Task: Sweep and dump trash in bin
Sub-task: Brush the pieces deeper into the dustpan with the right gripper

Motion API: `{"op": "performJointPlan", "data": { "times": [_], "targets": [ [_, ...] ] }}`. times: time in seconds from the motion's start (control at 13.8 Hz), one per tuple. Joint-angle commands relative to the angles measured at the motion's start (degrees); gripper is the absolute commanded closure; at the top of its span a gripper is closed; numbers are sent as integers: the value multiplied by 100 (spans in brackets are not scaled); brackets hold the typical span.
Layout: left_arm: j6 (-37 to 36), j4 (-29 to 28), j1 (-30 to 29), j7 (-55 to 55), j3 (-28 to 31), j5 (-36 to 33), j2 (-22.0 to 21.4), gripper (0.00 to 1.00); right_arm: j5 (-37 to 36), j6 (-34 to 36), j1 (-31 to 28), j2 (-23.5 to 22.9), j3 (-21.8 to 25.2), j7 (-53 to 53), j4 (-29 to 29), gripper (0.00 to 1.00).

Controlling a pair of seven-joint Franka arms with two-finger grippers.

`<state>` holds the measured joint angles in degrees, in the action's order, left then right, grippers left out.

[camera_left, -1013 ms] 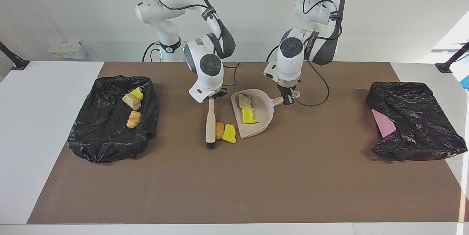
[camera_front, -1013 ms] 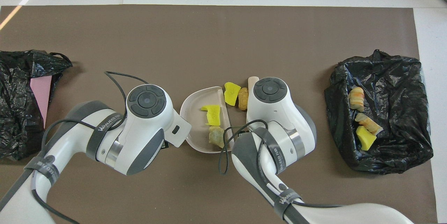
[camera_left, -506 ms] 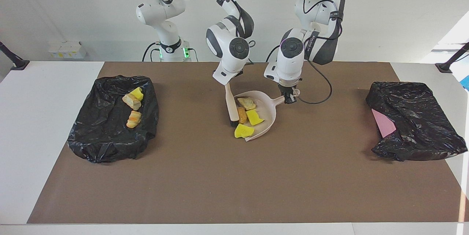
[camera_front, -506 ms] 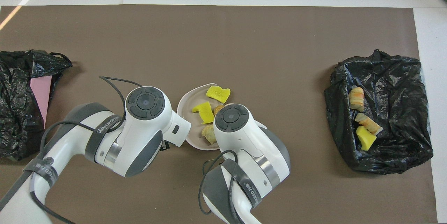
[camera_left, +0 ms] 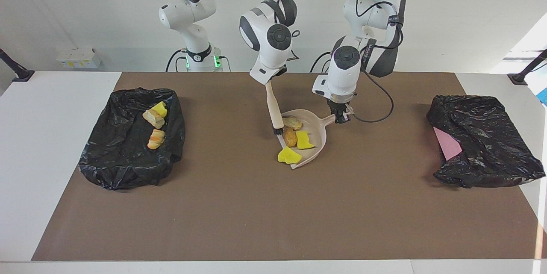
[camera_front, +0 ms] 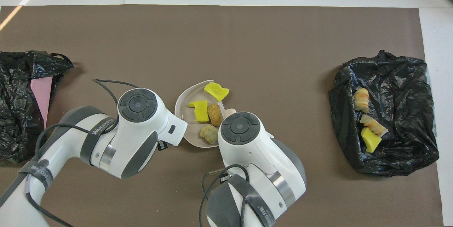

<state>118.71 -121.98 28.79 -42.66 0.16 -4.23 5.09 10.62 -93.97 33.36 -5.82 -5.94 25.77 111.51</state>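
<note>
1. We open on the dustpan (camera_left: 315,137), our landmark at mid-table, resting on the brown mat (camera_left: 273,205). In it sit a tan lump (camera_left: 293,122), a brown bread-like piece (camera_left: 290,137) and a yellow chunk (camera_left: 304,140).
2. A second yellow chunk (camera_left: 288,155) lies right at the pan's open lip, half on it.
3. Well away from the dustpan, toward the right arm's end of the table, we see a black bag-lined bin (camera_left: 128,167). It holds a yellow scrap (camera_left: 160,109), a pale bread piece (camera_left: 152,118) and an orange-striped piece (camera_left: 156,139).
4. Toward the left arm's end, equally far from the pan, a second black bag (camera_left: 483,145) has a pink sheet (camera_left: 446,145) showing at its mouth.
5. The mat covers a white table (camera_left: 47,145); a plain white wall (camera_left: 448,17) stands at the robots' end.
6. Right gripper (camera_left: 268,81): clamped tight on the handle of the brush (camera_left: 272,109), which slants down so its dark bristles meet the pan's edge next to the tan lump.
7. Left gripper (camera_left: 340,116): closed on the dustpan's handle, at the pan's end nearer the robots.
</note>
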Motion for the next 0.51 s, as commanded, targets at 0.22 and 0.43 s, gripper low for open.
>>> {"op": "performJointPlan", "data": {
  "times": [0.22, 0.43],
  "targets": [
    [231, -186, -155, -225, -7, -51, -166, 100, 160, 28, -110, 221, 40, -212, 73, 100],
    [266, -203, -102, -225, -7, -51, -175, 100, 143, 72, -216, 309, 31, -221, 73, 100]
  ]
}}
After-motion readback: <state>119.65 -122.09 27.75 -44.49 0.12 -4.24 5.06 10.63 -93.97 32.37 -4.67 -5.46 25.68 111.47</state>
